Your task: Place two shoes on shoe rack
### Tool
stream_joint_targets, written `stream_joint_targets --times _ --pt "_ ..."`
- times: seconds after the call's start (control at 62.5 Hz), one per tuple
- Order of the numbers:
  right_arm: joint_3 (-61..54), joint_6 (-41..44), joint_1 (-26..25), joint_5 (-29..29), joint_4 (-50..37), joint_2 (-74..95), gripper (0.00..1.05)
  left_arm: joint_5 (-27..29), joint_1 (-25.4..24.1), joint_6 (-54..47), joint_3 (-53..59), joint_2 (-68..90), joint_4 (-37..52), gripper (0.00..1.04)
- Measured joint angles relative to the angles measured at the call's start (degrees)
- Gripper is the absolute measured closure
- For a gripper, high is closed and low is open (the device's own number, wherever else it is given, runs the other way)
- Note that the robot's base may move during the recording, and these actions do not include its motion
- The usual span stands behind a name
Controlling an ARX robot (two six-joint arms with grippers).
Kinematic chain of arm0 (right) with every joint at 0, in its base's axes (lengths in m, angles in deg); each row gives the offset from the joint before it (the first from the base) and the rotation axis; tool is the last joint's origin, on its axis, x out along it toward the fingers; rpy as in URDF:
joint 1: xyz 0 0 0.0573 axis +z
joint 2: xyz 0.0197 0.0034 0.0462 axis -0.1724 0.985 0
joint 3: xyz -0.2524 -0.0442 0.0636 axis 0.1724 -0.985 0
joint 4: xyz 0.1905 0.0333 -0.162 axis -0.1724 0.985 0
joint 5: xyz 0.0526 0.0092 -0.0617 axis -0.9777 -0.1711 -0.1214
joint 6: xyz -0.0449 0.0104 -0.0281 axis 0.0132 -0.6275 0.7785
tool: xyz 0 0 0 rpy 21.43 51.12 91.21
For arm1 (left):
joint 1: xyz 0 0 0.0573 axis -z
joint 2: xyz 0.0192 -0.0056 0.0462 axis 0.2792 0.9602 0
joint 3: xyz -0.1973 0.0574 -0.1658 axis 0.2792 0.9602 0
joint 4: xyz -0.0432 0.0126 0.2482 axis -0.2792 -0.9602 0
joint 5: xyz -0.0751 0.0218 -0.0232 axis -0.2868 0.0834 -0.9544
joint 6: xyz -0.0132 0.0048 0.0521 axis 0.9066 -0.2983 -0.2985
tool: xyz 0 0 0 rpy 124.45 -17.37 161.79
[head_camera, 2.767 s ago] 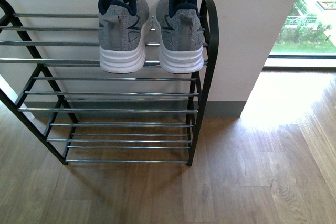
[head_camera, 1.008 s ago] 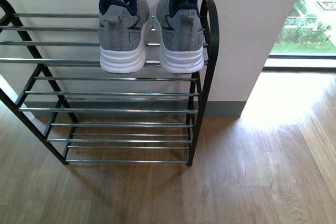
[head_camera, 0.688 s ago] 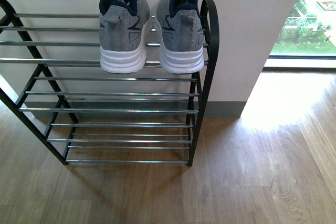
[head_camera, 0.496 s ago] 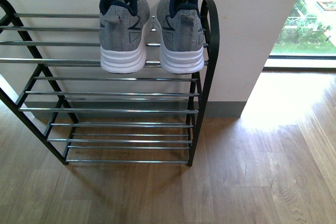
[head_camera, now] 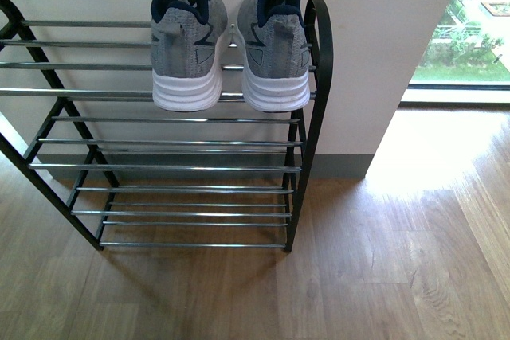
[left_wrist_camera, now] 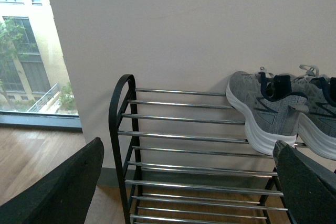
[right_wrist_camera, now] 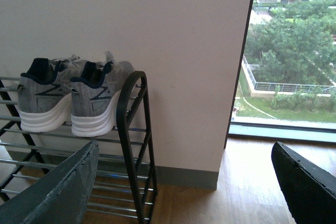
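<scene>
Two grey knit shoes with thick white soles stand side by side on the top tier of the shoe rack (head_camera: 317, 77), heels toward me: the left shoe (head_camera: 188, 41) and the right shoe (head_camera: 276, 45). Both wrist views show the pair from the side: shoes (left_wrist_camera: 273, 111) and shoes (right_wrist_camera: 68, 100). My left gripper (left_wrist_camera: 189, 182) is open and empty, well back from the shoe rack (left_wrist_camera: 119, 129). My right gripper (right_wrist_camera: 184, 182) is open too, away from the shoe rack (right_wrist_camera: 134, 129). Neither arm shows in the front view.
The rack stands against a white wall (head_camera: 374, 37) on a wood floor (head_camera: 382, 260). Its lower tiers (head_camera: 183, 189) hold nothing. A floor-level window (head_camera: 470, 29) lies to the right, and another window (left_wrist_camera: 26, 51) shows in the left wrist view.
</scene>
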Motion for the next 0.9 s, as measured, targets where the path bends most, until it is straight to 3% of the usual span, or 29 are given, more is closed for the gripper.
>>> stream_joint_targets --times 0.896 --pt "0.00 0.00 0.00 0.00 0.02 0.00 0.09 -0.04 0.00 0.00 0.00 0.00 0.00 0.09"
